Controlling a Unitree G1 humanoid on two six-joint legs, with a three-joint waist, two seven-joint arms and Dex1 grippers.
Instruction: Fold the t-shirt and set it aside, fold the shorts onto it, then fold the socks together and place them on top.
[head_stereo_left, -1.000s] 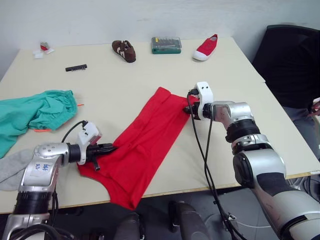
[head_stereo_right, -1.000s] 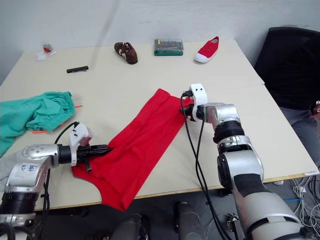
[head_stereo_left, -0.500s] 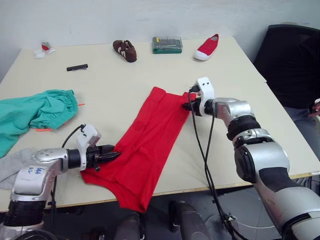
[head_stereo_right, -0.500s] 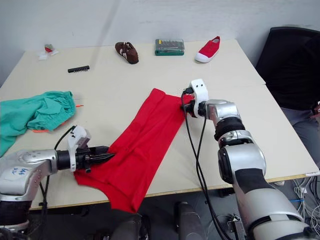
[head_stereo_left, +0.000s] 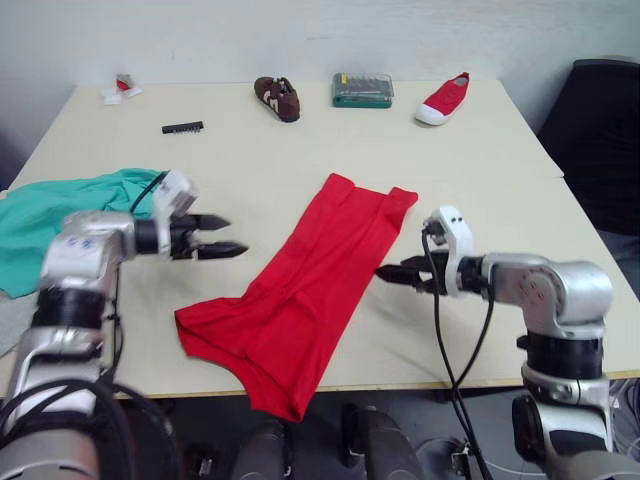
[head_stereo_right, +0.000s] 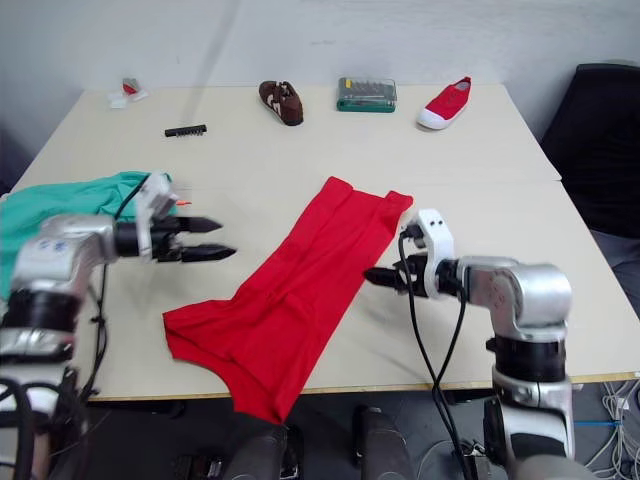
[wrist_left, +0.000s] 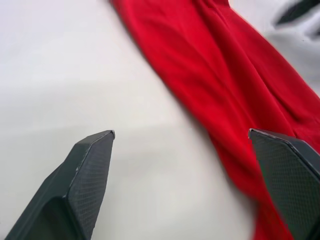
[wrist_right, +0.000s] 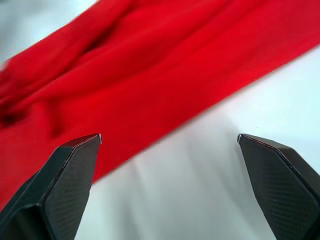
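The t-shirt (head_stereo_left: 305, 290), folded into a long strip, lies diagonally at mid-table, its near end overhanging the near table (head_stereo_left: 420, 160) edge.
Bare tabletop flanks both long sides. The left gripper (head_stereo_left: 228, 236) hovers spread and empty left of the strip; the right gripper (head_stereo_left: 385, 273), fingers parted, points at its right edge. The shorts (head_stereo_left: 60, 215) lie far left; the wrist views show neither these nor the shoes.

Both grippers, left (head_stereo_left: 228, 236) and right (head_stereo_left: 389, 273), off the t-shirt (head_stereo_left: 300, 290), jaws apart, above the bench.
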